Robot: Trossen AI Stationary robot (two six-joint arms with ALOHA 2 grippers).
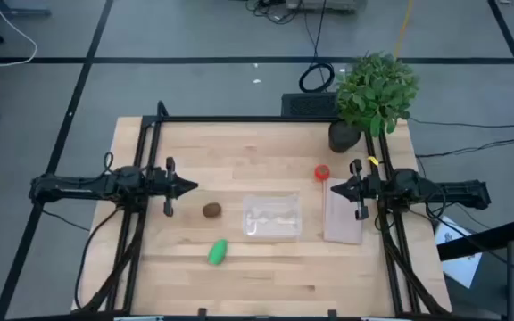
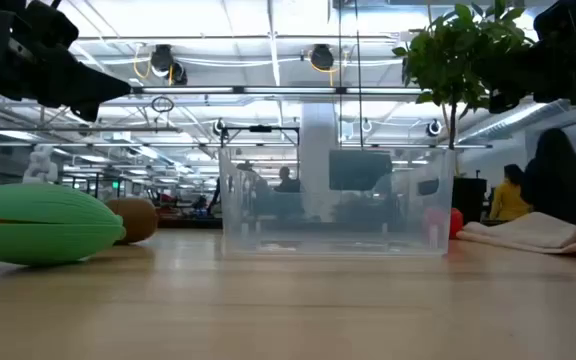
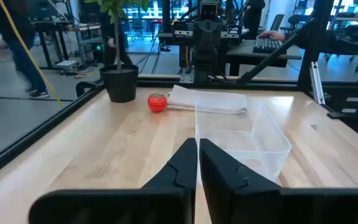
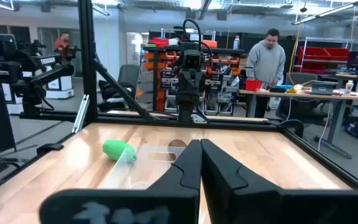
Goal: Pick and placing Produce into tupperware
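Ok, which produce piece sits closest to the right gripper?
The red tomato, on the table just beside the right gripper, near the plant pot. The brown kiwi and green piece lie beyond the tupperware.

Even, bright light falls from overhead — the tabletop shows only faint, soft shadows in the high view. In the low view ceiling lamps glare, and the nearby green piece is blurred. Both wrist views are soft up close — the left claw reads dark against the lit room.
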